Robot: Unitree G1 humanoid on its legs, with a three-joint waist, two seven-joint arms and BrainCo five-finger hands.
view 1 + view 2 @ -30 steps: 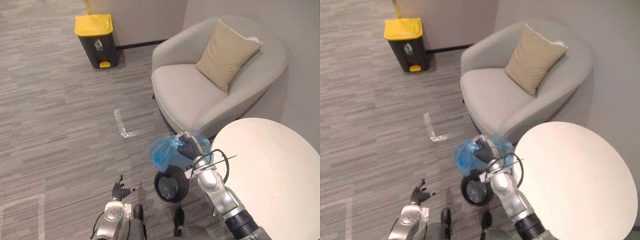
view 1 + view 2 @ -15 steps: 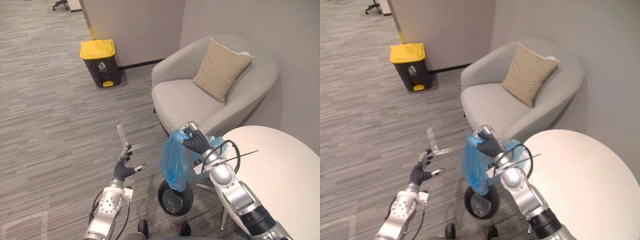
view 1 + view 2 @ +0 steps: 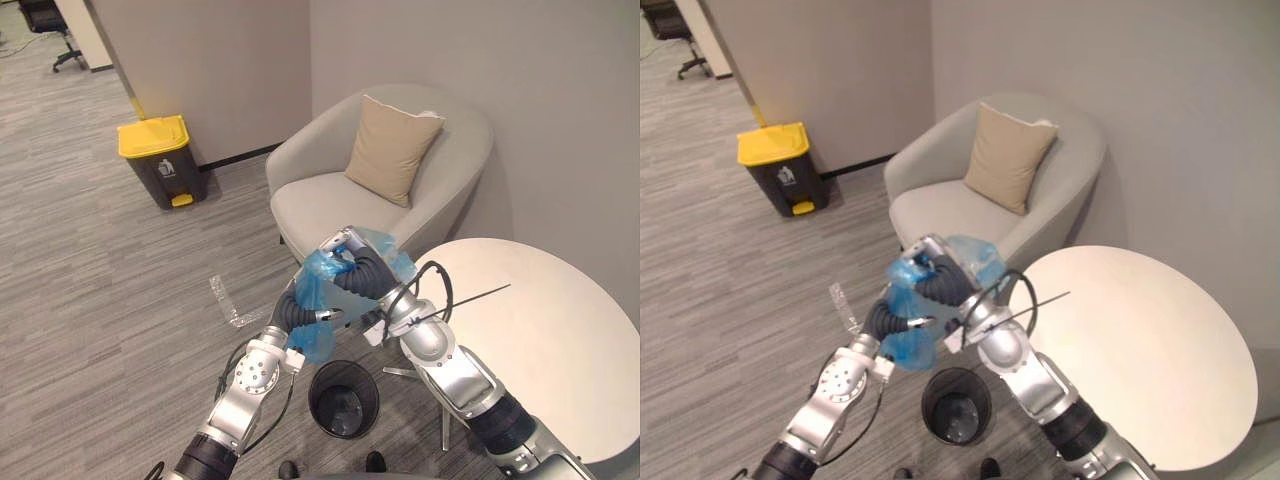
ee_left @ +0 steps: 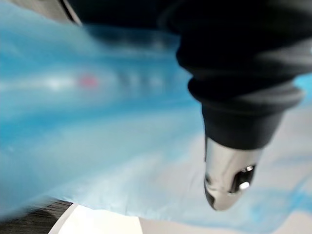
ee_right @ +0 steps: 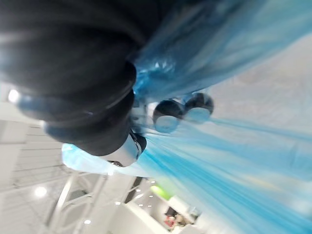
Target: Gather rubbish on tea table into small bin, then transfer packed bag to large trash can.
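A blue plastic bag [image 3: 318,338] hangs in the air above the small black bin [image 3: 312,392] on the floor. My right hand [image 3: 358,272] is shut on the bag's gathered top, fingers curled round the plastic. My left hand [image 3: 290,312] has come up from the lower left and rests against the bag's side, partly wrapped by the film. The left wrist view has the blue bag [image 4: 97,122] pressed close behind the left hand [image 4: 229,170]. The right wrist view shows bunched bag [image 5: 234,161] under the right hand [image 5: 73,73]. The large grey trash can with a yellow lid [image 3: 160,165] stands far off by the wall.
A round white tea table [image 3: 540,340] is at the right, its top bare. A grey armchair [image 3: 320,205] with a beige cushion [image 3: 392,148] stands behind the bag. Open carpet with a clear tape mark [image 3: 228,300] lies between me and the trash can.
The camera has shifted. My right hand has raised the bag higher above the small bin. My left hand has risen from low at the left to the bag's side.
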